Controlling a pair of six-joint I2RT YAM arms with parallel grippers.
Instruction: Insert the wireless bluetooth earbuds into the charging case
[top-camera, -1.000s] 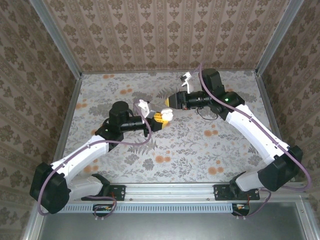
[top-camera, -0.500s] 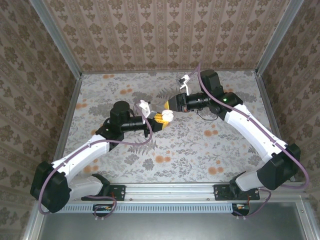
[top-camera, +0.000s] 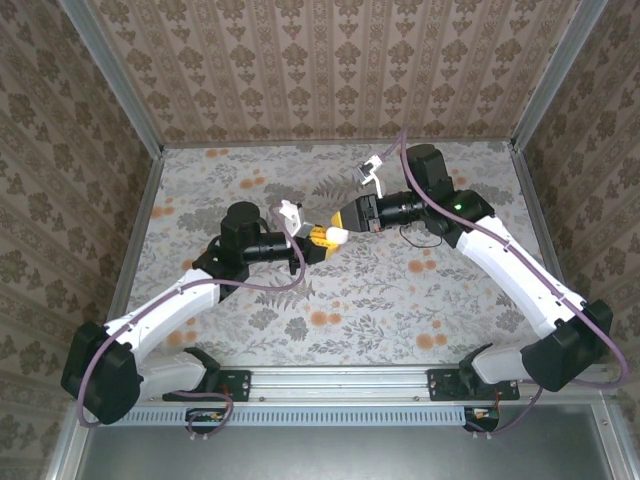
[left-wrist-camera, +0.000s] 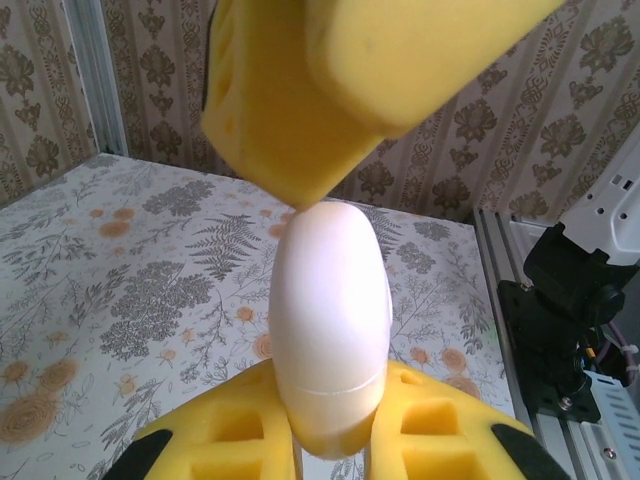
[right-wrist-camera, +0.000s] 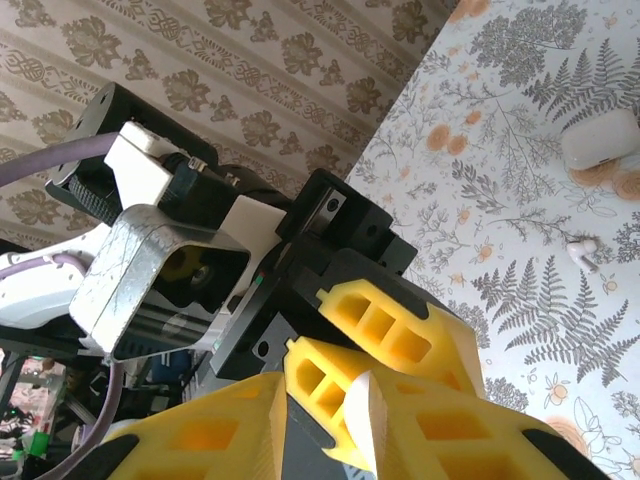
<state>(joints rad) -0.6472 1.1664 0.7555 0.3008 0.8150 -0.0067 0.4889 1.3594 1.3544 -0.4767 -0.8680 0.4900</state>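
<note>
Top external view: a floral cloth is covering the table (top-camera: 400, 300), patterned wallpaper walls (top-camera: 330, 70) are closing in three sides, and metal rails (top-camera: 135, 230) are running along the edges. The left gripper (top-camera: 318, 237) is pinching the charging case (left-wrist-camera: 330, 320) upright between its yellow pads (left-wrist-camera: 440, 440), over the middle of the cloth. The right gripper (right-wrist-camera: 330, 430) is meeting it from the upper right. One of its pads (left-wrist-camera: 330, 90) is touching the case's top. Its fingers are standing a narrow gap apart with a white edge in that gap; cannot tell whether it is clamping. Right wrist view: one earbud (right-wrist-camera: 580, 245) is lying on the cloth at the right of frame, near a second white case (right-wrist-camera: 600, 140) but not touching it. Open cloth is lying all around the grippers, which are sitting well apart from rails and walls.
</note>
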